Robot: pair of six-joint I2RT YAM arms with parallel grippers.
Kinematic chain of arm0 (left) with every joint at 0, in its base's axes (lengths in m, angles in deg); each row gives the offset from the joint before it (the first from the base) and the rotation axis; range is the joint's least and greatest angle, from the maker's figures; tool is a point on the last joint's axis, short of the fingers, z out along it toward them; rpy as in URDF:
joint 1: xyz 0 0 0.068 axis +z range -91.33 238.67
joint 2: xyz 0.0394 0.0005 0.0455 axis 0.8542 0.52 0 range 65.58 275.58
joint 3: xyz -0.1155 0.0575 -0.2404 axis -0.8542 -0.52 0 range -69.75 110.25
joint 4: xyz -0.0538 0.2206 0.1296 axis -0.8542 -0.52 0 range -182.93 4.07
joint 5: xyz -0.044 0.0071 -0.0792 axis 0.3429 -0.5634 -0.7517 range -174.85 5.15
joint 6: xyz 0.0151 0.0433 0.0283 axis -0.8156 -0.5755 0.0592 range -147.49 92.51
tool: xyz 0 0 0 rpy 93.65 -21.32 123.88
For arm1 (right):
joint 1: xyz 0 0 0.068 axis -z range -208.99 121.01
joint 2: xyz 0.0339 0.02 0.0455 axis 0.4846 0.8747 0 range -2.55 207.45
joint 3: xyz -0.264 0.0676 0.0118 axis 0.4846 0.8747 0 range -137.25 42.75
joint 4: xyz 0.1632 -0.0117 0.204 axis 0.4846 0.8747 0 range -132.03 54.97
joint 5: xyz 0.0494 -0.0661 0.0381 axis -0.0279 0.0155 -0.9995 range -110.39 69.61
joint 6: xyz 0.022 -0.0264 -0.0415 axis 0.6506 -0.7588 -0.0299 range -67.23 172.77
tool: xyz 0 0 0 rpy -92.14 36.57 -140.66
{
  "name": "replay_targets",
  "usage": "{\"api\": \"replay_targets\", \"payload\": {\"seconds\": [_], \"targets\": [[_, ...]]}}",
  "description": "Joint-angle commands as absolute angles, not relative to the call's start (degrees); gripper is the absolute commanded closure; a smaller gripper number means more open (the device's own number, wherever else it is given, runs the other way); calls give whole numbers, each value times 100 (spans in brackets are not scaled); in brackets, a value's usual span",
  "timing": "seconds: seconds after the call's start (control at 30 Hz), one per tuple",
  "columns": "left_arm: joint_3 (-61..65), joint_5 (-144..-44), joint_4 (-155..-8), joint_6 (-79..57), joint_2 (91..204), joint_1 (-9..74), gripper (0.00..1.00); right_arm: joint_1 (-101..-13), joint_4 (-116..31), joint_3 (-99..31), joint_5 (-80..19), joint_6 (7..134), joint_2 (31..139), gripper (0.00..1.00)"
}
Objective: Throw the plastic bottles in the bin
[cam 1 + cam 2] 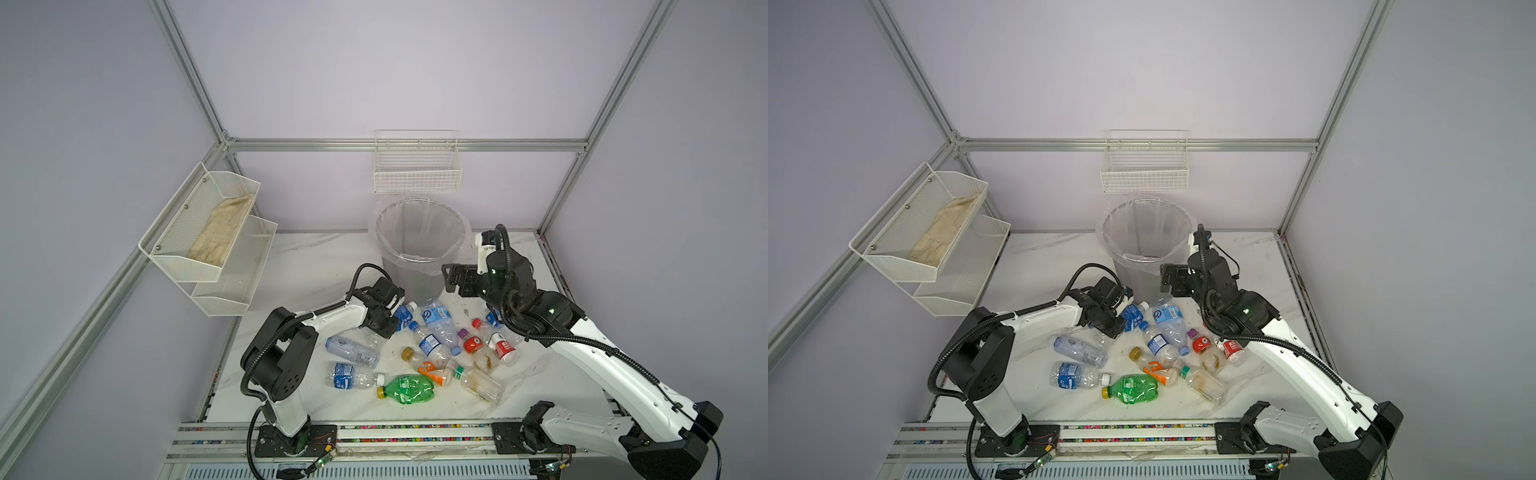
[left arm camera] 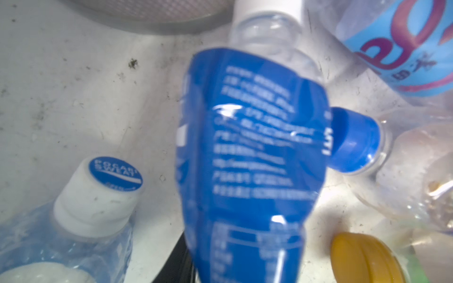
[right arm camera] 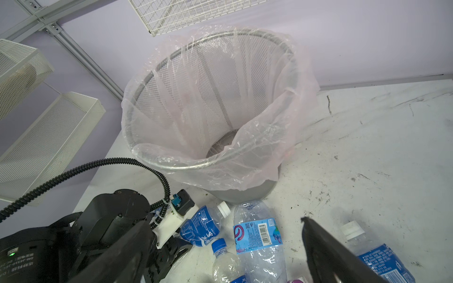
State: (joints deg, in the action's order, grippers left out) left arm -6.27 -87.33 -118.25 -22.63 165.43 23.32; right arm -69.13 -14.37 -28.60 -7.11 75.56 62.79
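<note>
My left gripper [image 1: 388, 322] sits low over the worktop [image 1: 299, 266], left of the middle. Its jaws are narrow on the base end of a blue bottle [image 1: 404, 316], whose white cap points toward the bin [image 1: 395, 272]. In the left wrist view the bottle [image 2: 247, 152] looks creased and pinched. I judge it empty, thin-walled and very light, so it gives under the jaws. The wrap looks slick and a soft body can squirt out of a hold. I would grip across the labelled middle or up by the stiffer shoulder, firm but not crushing. I cannot tell whether it is clear of the worktop.

The bin stands just beyond it at the middle of the far edge. Its mouth is wide and I see no bottle inside in the right wrist view. Its loose liner hangs over the rim and might snag a bottle carried low.

The other bottles [image 1: 434, 332] lie on their sides, touching or overlapping, from in front of the bin to the near edge. The green bottle [image 1: 407, 388] is nearest that edge. All look equally light and crushable.

My right gripper [image 1: 449, 279] hangs beside the bin's right wall, above the heap, jaws wide and holding nothing.
</note>
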Motion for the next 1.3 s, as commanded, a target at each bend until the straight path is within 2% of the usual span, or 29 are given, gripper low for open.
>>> {"api": "replay_targets", "payload": {"seconds": [0.0,0.6,0.93,1.27], "targets": [[-309,-8487,-11784,-2283,16361,2377,73,-6917,-1467,-2861,-579,7650,6161,3],[-727,-8469,-11882,-2187,14709,2143,75,-6923,-1408,-3097,-374,7756,6087,3],[-783,-8445,-12301,-2040,13366,1787,75,-6915,-1416,-3029,-257,7852,5958,3],[-468,-8280,-12742,-2063,12694,1203,75,-6916,-1443,-2961,-194,7922,5897,3]]}}
